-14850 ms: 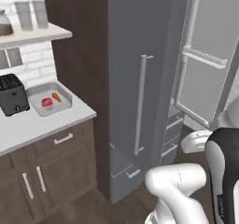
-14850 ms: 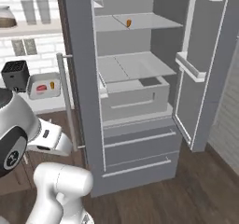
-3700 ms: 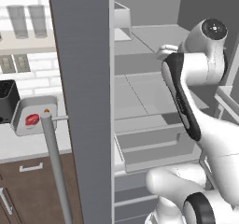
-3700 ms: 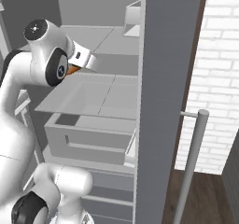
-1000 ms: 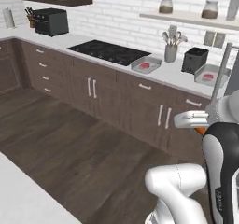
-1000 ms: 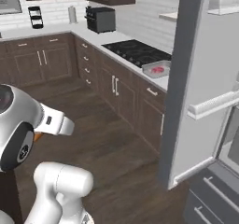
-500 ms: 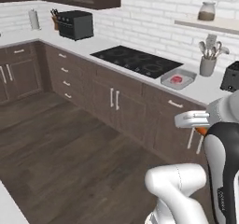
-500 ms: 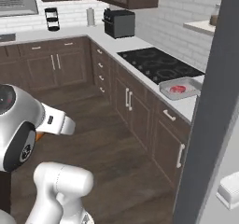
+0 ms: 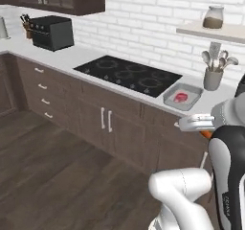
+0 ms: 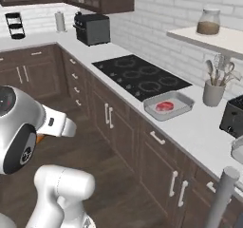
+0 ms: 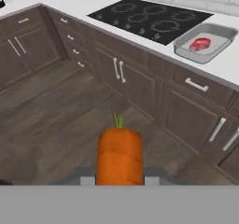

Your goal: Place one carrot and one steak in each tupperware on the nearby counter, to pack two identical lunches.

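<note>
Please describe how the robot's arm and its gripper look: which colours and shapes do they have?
The arm is glossy white with rounded, bulbous segments and dark grey to black joints, one showing as a round dark disc. The gripper is a pale grey-white boxy block. No cables are visible, only small markings.

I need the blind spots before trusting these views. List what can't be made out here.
- Fingertips: hand view, hidden behind the carrot they clamp.
- Carrot: left base view, only an orange sliver shows behind the gripper.
- Second tupperware: right base view, cut off by the right edge; contents unseen.
- Steak in the first tupperware: too small in the base views to tell fine detail.
</note>
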